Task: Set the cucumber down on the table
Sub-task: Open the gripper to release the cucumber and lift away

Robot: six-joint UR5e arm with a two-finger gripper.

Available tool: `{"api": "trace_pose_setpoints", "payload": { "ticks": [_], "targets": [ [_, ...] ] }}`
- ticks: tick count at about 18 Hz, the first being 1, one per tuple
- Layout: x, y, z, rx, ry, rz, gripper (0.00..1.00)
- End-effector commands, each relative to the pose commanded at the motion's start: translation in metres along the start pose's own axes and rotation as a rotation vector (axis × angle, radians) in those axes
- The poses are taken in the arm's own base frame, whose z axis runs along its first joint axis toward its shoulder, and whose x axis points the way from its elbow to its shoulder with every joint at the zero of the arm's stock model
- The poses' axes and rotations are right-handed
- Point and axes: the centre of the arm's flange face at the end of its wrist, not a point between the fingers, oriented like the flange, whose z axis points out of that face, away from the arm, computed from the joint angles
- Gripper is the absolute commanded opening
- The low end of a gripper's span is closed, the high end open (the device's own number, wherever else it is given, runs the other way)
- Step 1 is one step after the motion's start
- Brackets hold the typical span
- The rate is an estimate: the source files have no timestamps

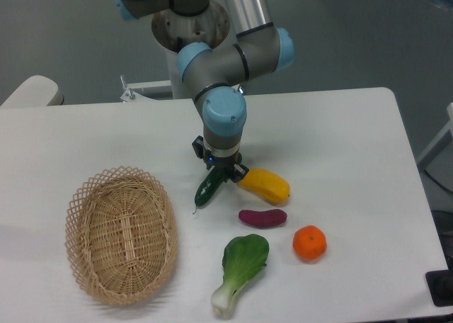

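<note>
Dark green glossy cucumber (pixel 207 190), white surface (pixel 340 139), tan woven basket (pixel 120 234). Yellow fruit (pixel 265 184), purple sweet potato (pixel 262 217), orange (pixel 309 242). Green-and-white bok choy (pixel 240 269), grey arm with light-blue caps (pixel 224 110).

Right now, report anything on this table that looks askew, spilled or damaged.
Nothing stands out. The cucumber lies on the table under the open gripper, as expected just after placement. The basket, yellow fruit, sweet potato, orange and bok choy lie intact.
</note>
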Motion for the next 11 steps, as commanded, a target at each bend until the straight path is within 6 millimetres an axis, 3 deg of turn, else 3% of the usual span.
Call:
{"api": "trace_pose_setpoints", "payload": {
  "ticks": [4, 7, 11],
  "targets": [
    [-0.024, -0.009, -0.041, 0.042, -0.073, -0.010, 1.00],
    [-0.060, 0.014, -0.081, 0.086, -0.141, -0.071, 1.00],
    [-0.103, 0.029, -0.121, 0.123, -0.223, -0.085, 1.00]
  ]
}}
